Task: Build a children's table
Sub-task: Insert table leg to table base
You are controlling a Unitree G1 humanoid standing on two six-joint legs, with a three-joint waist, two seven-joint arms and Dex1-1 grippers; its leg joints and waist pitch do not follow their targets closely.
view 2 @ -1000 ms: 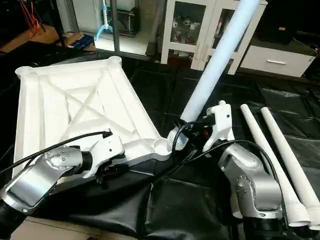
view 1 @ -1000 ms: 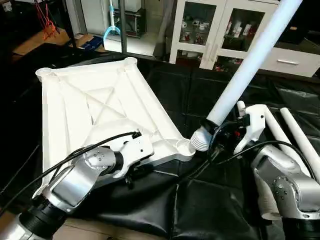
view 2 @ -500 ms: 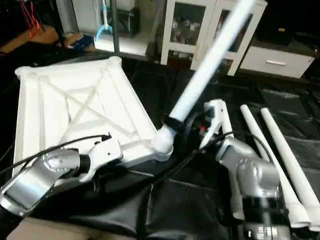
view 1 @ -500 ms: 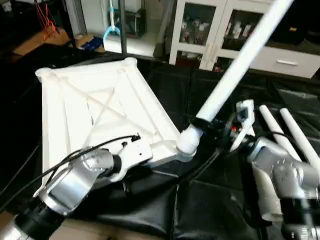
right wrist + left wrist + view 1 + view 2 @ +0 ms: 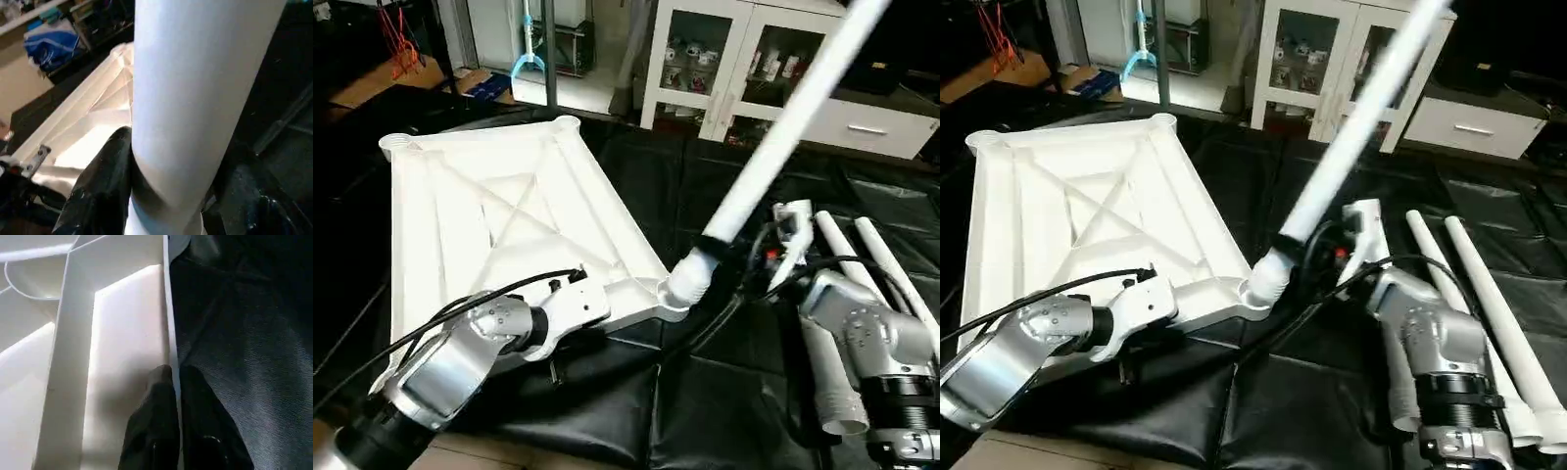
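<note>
While the right gripper (image 5: 171,191) clasps a leg (image 5: 773,147), its foot meets the tabletop (image 5: 489,215).

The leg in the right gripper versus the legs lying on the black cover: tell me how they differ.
The held leg slants steeply upward; the spare legs lie flat. The right gripper clamps the held leg, its ribbed end at the tabletop corner socket; the spare legs lie untouched. All are white tapered tubes.

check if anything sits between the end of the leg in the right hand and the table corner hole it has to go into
Nothing visible does. The leg, clamped between the right gripper's fingers, slants with its ribbed lower end right at the near corner hole of the upturned tabletop. The left gripper pinches the tabletop's near rim, off to the side.
</note>
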